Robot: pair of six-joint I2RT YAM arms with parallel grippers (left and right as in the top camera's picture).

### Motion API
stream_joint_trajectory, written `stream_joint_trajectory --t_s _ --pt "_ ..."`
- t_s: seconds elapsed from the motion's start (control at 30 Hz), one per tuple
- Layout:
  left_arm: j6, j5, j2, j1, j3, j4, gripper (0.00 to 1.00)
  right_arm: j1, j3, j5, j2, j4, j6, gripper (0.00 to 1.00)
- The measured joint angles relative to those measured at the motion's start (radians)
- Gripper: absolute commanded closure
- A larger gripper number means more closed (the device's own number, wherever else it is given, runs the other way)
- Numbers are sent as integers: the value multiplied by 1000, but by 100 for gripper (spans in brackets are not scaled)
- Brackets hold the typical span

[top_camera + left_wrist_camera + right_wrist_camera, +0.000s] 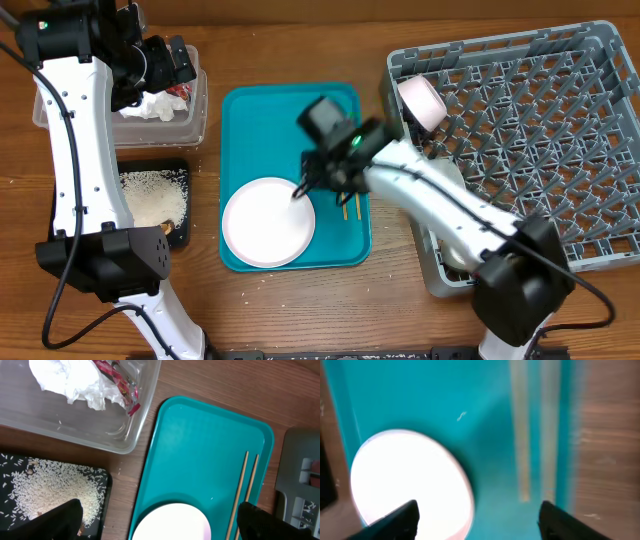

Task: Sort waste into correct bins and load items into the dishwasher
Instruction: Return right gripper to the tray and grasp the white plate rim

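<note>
A round white plate (268, 222) lies at the front of the teal tray (260, 110), with a pair of wooden chopsticks (351, 206) to its right. My right gripper (322, 188) hovers open and empty over the plate's right edge. In the right wrist view, the plate (410, 480) and chopsticks (520, 435) lie under the open jaws (480, 521). My left gripper (175, 65) is open and empty above the clear tub (195, 120), which holds a white tissue (75, 380) and a red-and-white wrapper (117, 380). The black tray (102, 477) holds white rice (50, 490).
The grey dish rack (540, 140) stands at the right, with a pale pinkish bowl (422, 100) on its side in the far-left corner. Bare wooden table shows between the teal tray and the rack. In the left wrist view the teal tray (200, 450) fills the middle.
</note>
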State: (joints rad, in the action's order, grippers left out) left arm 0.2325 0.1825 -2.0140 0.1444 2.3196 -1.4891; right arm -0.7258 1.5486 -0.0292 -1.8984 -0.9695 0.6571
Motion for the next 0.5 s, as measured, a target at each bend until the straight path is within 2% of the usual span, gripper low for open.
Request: stream_joint_trajectory --t_s 0.1,0.2,0.5 --pt "0 0 0 0 0 0 0 -44 -102 -54 -12 114 0 34" --pt "0 0 0 0 0 0 0 -65 -182 -88 -36 175 12 44" --pt "0 0 0 0 0 0 0 -61 -253 -139 -74 276 45 67"
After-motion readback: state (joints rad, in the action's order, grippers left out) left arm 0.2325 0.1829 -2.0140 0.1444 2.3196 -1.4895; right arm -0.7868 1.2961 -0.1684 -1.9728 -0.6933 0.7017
